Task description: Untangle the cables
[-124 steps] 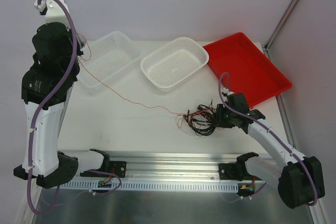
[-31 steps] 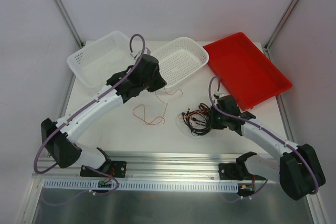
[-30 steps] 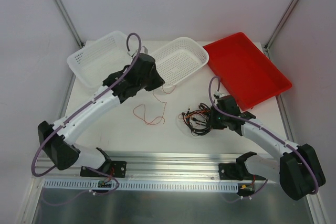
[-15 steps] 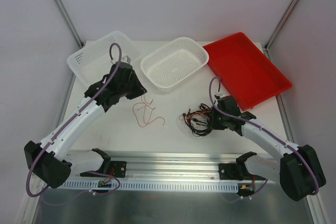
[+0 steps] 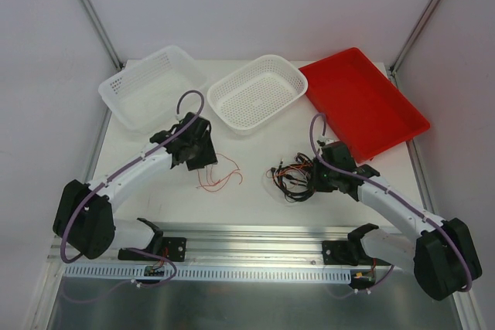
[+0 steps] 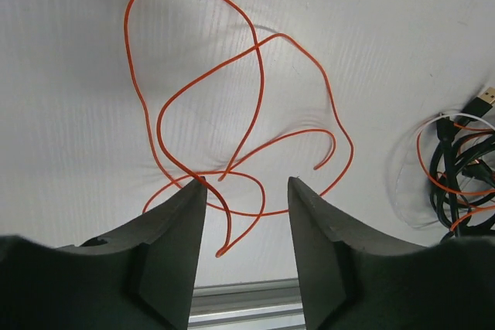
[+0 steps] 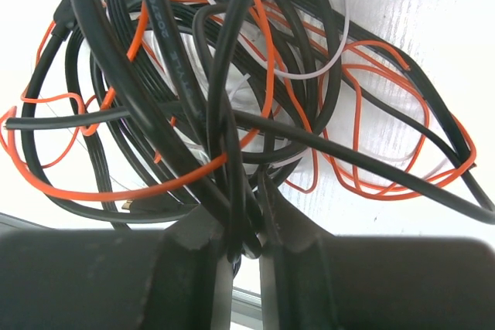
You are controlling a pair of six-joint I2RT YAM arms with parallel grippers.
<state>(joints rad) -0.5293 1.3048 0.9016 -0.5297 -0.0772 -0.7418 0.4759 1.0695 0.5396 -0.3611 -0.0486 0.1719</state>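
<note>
Your left gripper (image 6: 244, 191) sits about half open over the thin looped orange wire (image 6: 256, 46), with flat white tabletop (image 5: 255, 144) all round it. Your right gripper (image 7: 244, 237) is clamped on the glossy black-and-orange cable tangle (image 5: 294, 179).

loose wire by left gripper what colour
The wire is orange; left wrist view shows it best.

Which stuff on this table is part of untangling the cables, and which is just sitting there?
Part of the job: orange wire, tangle.
Just lying about: left basket, middle basket, red tray.
</note>
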